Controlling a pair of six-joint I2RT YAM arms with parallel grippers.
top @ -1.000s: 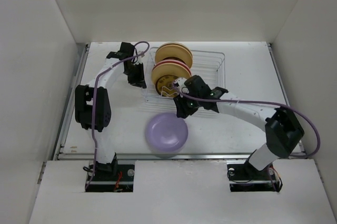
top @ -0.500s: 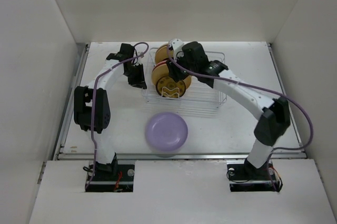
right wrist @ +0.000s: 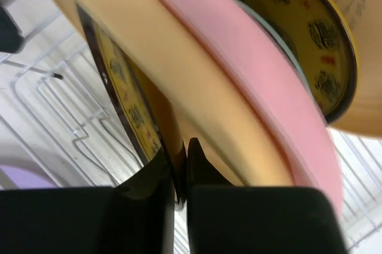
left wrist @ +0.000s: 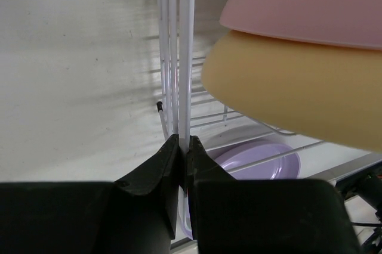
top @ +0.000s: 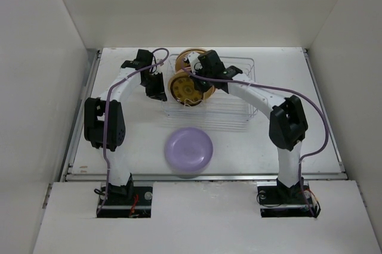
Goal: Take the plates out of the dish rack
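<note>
We find the left gripper [left wrist: 182,146] pinched tight on upright wires at the end of the rack [left wrist: 184,57]. The right gripper [right wrist: 181,167] clamps the rim of a patterned plate [right wrist: 128,114] standing in the rack, with a pink plate [right wrist: 256,111] just beside it. A lavender plate [top: 188,148] lies flat on the table [top: 143,141], near the rack's front.

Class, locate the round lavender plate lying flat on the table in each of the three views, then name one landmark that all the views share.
Top external: the round lavender plate lies lower centre, nearer the arm bases than the rack.
Left wrist: the plate shows lower centre-right, behind the rack wires.
Right wrist: only a purple sliver shows, at the lower left edge.
Shared landmark: the silver wire dish rack.
</note>
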